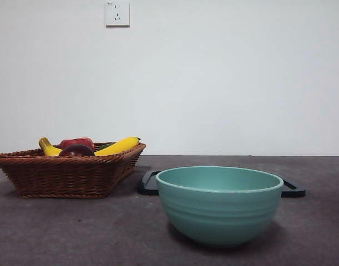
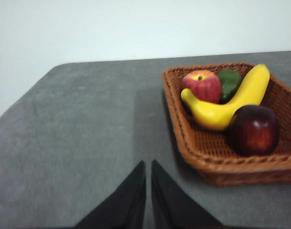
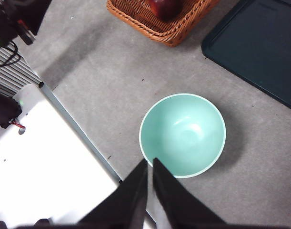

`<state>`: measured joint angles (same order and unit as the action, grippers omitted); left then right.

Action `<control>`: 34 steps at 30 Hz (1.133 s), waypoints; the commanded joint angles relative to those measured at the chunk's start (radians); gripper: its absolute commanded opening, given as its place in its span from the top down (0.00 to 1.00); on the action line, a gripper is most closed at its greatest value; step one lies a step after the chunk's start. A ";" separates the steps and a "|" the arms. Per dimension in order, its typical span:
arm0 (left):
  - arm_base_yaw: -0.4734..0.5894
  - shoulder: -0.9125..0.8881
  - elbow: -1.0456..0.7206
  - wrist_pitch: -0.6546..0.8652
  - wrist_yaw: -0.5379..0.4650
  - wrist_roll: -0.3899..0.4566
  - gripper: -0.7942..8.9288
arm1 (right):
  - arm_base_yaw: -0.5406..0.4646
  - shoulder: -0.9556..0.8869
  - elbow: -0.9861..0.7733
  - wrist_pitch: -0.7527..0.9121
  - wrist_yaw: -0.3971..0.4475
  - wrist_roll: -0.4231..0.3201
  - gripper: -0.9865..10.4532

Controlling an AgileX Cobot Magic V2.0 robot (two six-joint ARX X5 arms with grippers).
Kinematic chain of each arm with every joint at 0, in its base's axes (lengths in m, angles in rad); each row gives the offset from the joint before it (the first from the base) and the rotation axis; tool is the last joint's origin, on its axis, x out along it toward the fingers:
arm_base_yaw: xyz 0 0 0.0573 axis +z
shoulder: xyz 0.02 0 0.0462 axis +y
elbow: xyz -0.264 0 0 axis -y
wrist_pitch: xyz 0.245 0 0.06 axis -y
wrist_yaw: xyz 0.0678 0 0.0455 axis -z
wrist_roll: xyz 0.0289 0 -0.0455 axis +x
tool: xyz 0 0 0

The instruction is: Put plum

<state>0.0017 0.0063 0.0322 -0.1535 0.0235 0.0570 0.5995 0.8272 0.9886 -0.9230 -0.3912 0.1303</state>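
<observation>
The plum (image 2: 254, 129) is a dark maroon round fruit lying in the near corner of the brown wicker basket (image 2: 212, 160). The front view shows the plum (image 1: 76, 151) peeking over the basket's rim (image 1: 69, 174), and the right wrist view catches a part of the plum (image 3: 164, 7) in the basket (image 3: 159, 26). My left gripper (image 2: 148, 164) is shut and empty, above bare table beside the basket. High up, short of the teal bowl (image 3: 182, 134), hangs my right gripper (image 3: 150, 162), shut and empty. Neither arm shows in the front view.
The basket also holds a yellow banana (image 2: 228, 102), a red apple (image 2: 202, 86) and a green fruit (image 2: 229, 82). The teal bowl (image 1: 219, 204) stands in front of a dark flat tray (image 1: 291, 189), which the right wrist view shows as a tray (image 3: 259, 47) beside the basket. A white table edge (image 3: 45, 157) lies nearby.
</observation>
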 commanded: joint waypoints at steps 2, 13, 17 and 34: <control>0.010 -0.003 -0.021 0.002 -0.006 -0.034 0.90 | 0.007 0.007 0.016 0.010 -0.002 -0.011 0.91; 0.037 -0.003 -0.021 -0.035 -0.006 -0.047 0.90 | 0.007 0.007 0.016 0.010 -0.002 -0.011 0.91; 0.037 -0.003 -0.021 -0.035 -0.006 -0.047 0.90 | 0.007 0.007 0.016 0.010 -0.002 -0.011 0.91; 0.037 -0.003 -0.021 -0.035 -0.006 -0.047 0.90 | 0.007 0.007 0.016 0.010 -0.002 -0.011 0.91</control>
<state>0.0372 0.0051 0.0322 -0.1810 0.0216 0.0124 0.5995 0.8272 0.9886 -0.9230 -0.3912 0.1303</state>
